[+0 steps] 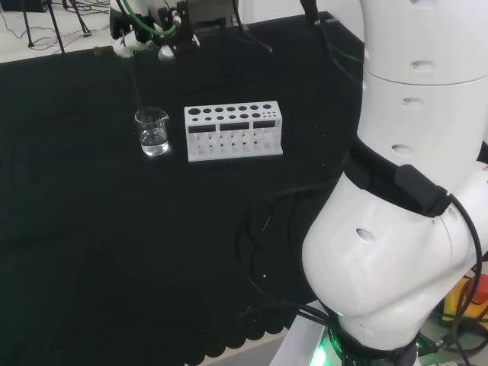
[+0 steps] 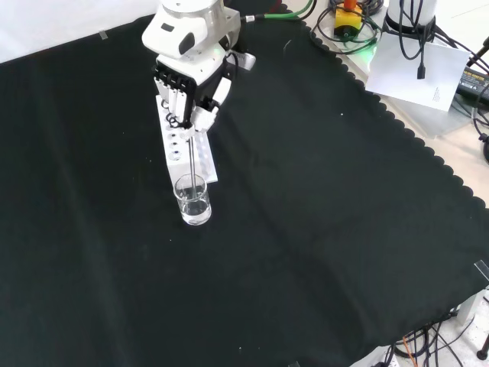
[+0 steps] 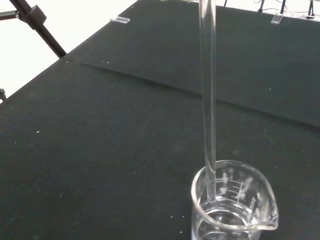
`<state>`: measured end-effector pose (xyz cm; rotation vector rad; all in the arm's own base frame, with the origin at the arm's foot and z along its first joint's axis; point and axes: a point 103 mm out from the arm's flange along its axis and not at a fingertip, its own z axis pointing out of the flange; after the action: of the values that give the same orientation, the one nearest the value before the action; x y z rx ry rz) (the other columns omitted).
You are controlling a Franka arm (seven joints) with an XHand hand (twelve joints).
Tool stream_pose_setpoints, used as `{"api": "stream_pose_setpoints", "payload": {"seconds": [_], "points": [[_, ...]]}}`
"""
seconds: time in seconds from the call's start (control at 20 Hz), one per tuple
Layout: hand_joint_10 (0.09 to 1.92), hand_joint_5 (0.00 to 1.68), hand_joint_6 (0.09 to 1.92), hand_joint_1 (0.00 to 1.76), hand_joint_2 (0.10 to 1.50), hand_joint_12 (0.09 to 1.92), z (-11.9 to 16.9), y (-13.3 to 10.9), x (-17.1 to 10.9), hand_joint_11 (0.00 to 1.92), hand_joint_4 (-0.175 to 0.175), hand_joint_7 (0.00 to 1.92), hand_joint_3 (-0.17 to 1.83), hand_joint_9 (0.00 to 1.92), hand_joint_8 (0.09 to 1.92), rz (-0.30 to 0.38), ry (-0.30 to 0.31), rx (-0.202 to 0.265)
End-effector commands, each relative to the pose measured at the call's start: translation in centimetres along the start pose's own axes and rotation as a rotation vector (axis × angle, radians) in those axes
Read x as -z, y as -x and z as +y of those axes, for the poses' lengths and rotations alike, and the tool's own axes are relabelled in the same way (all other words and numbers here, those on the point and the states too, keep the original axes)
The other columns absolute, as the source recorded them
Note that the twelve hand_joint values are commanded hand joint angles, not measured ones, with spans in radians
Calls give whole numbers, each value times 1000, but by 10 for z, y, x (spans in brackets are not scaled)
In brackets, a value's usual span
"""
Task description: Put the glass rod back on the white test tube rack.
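Observation:
The hand (image 2: 191, 84) hangs over the cloth with its fingers curled round the top of a thin glass rod (image 2: 192, 157). The rod (image 3: 207, 90) stands nearly upright and its lower end dips inside a small clear beaker (image 3: 232, 202) that holds some water. In the head view the beaker (image 1: 152, 131) stands just left of the white test tube rack (image 1: 233, 131), with the rod (image 1: 136, 84) rising from it to the hand (image 1: 149, 34). In the front view the rack (image 2: 180, 141) lies behind the beaker (image 2: 192, 199), partly under the hand.
The arm's big white links (image 1: 404, 191) stand at the right of the head view. Cables lie on the cloth (image 1: 76, 229) near the arm's base. Papers and cables (image 2: 420, 69) sit off the cloth's far right edge in the front view.

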<state>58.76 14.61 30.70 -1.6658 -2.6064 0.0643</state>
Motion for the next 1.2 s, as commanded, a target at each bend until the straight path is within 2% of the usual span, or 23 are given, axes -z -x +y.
{"api": "stream_pose_setpoints", "payload": {"seconds": [0.05,0.6,1.2], "points": [[746,1151,453,1310,1108,760,-10,14,18,1581,-175,1194,-151,1601,965,-8,19,-31],[748,1149,456,1310,1107,763,-41,40,53,1580,-175,1193,-148,1600,967,5,58,-92],[750,1148,458,1310,1106,765,-69,78,52,1579,-175,1192,-144,1599,969,-3,58,-162]]}}
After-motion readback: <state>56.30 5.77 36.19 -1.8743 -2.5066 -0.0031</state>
